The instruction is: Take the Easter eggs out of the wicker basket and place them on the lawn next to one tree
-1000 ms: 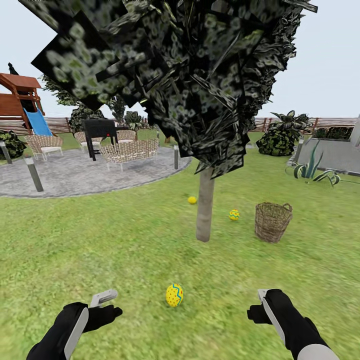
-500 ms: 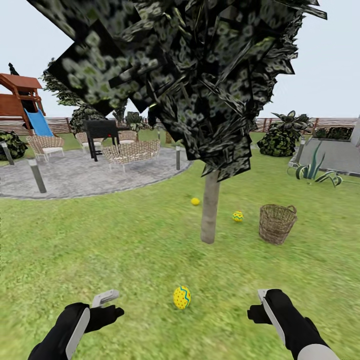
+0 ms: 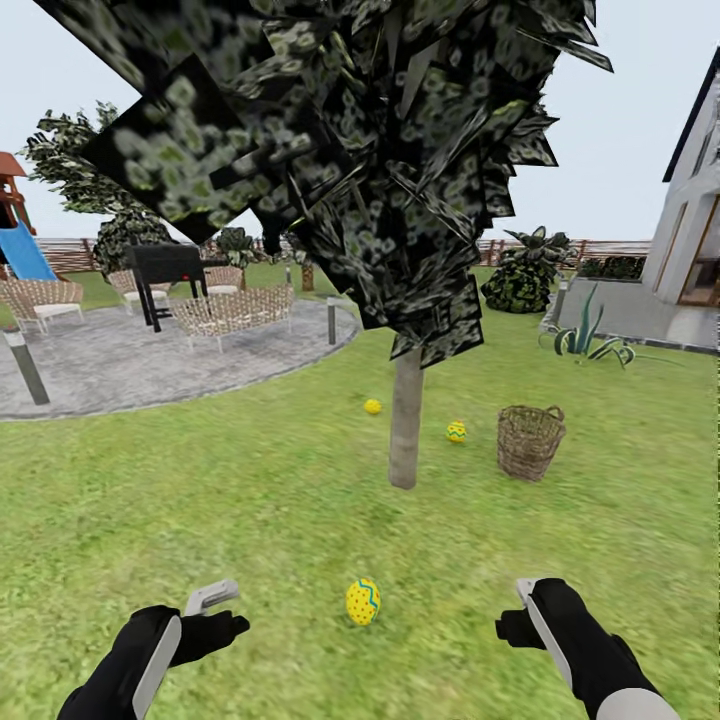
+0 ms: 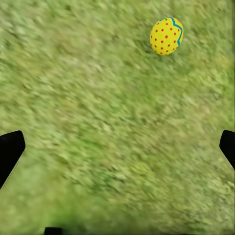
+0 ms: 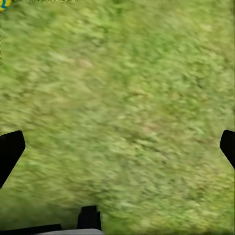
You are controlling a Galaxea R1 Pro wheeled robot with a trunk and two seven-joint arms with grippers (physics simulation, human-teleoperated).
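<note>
the egg (image 3: 363, 601) between the two grippers is yellow, with a blue zigzag band and red dots. the two eggs far ahead, one (image 3: 372, 406) and another (image 3: 456, 432), are yellow too. the basket (image 3: 529, 441) ahead of the right gripper (image 3: 520, 612) is brown and woven. the grass (image 3: 200, 500) is mottled green, the tree trunk (image 3: 405, 420) is pale grey-brown, its leaves (image 3: 330, 130) are dark with pale speckles. both grippers are black with pale grey parts (image 3: 211, 596).

Tree (image 3: 405, 420): mid-lawn (image 3: 200, 480), ahead of the robot.
Near egg (image 3: 363, 601): on the grass before the trunk, between both arms.
Far eggs: one (image 3: 372, 406) left of the trunk, one (image 3: 456, 432) right.
Wicker basket (image 3: 529, 441): right of the right-hand egg.
Paved patio (image 3: 120, 365): far left.
</note>
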